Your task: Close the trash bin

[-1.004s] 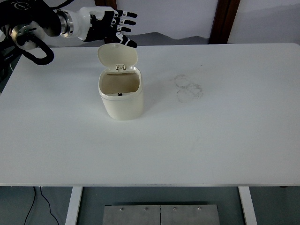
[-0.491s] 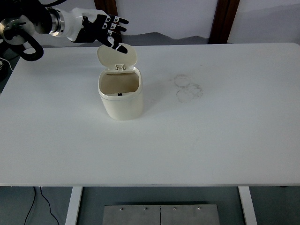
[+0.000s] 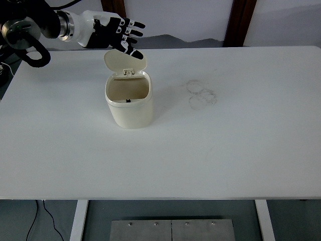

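Cream trash bin [image 3: 129, 103], lid [image 3: 125, 61] upright, left hand fingers [image 3: 131, 36] spread just behind

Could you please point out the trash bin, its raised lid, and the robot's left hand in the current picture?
trash bin [image 3: 131, 113], head view, on its cream front wall.
lid [image 3: 124, 61], head view, on the middle of its raised inner face.
left hand [image 3: 111, 34], head view, on the palm, behind the lid's top edge.

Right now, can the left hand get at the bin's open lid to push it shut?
Probably yes. The left hand hovers open just behind the top of the upright lid, and nothing stands between them on the table.
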Robot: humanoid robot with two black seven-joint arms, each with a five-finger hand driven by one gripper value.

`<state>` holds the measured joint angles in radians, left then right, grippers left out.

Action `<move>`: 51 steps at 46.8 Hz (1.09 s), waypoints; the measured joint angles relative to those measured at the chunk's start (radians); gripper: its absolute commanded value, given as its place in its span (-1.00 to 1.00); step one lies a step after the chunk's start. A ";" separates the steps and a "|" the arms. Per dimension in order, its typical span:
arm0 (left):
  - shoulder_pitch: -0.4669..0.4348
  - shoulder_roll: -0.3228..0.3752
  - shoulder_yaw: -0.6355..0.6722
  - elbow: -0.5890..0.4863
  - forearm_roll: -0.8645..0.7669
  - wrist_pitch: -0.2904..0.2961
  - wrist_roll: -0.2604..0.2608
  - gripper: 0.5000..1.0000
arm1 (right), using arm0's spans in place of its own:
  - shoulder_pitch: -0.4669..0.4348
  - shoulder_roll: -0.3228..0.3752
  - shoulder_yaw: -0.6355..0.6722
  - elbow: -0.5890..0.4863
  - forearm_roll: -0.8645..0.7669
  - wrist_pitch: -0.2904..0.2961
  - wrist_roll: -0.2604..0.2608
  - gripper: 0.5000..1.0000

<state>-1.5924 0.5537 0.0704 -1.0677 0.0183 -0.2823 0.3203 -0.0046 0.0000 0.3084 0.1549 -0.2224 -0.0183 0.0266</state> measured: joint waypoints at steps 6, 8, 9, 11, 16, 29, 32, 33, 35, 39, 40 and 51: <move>0.000 0.001 0.015 -0.016 0.000 0.000 0.000 1.00 | 0.000 0.000 0.000 0.000 0.000 0.000 0.000 0.98; 0.000 0.003 0.022 -0.030 -0.001 0.000 0.000 1.00 | 0.000 0.000 0.000 0.000 0.000 0.000 0.000 0.98; 0.000 0.004 0.025 -0.036 -0.001 0.001 0.000 1.00 | 0.000 0.000 0.000 0.000 0.000 0.000 0.000 0.98; 0.002 0.004 0.032 -0.049 -0.002 0.003 0.000 1.00 | 0.000 0.000 0.000 0.000 0.000 0.000 0.000 0.98; 0.010 0.006 0.047 -0.068 -0.026 0.009 0.000 1.00 | 0.000 0.000 0.000 0.000 0.000 0.000 0.001 0.98; 0.021 -0.001 0.077 -0.072 -0.073 0.011 -0.001 1.00 | 0.000 0.000 0.000 0.000 0.000 0.000 0.000 0.98; 0.030 -0.001 0.077 -0.072 -0.078 0.011 -0.001 1.00 | 0.000 0.000 0.000 0.000 0.000 0.000 0.000 0.98; 0.034 -0.002 0.077 -0.072 -0.081 0.011 -0.001 1.00 | 0.000 0.000 0.000 0.000 0.000 0.000 0.000 0.98; 0.041 -0.003 0.077 -0.072 -0.084 0.013 -0.001 1.00 | 0.000 0.000 0.000 0.000 0.000 0.000 0.000 0.98; 0.062 -0.002 0.077 -0.079 -0.091 0.021 -0.001 1.00 | 0.000 0.000 0.000 0.000 0.000 0.000 0.000 0.98; 0.067 -0.002 0.077 -0.082 -0.091 0.023 -0.001 1.00 | 0.000 0.000 0.000 0.000 0.000 0.000 0.000 0.98; 0.101 -0.001 0.077 -0.095 -0.092 0.040 -0.002 1.00 | 0.000 0.000 0.000 0.000 0.000 0.000 0.000 0.98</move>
<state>-1.4919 0.5522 0.1472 -1.1628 -0.0739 -0.2425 0.3185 -0.0046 0.0000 0.3083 0.1549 -0.2224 -0.0184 0.0269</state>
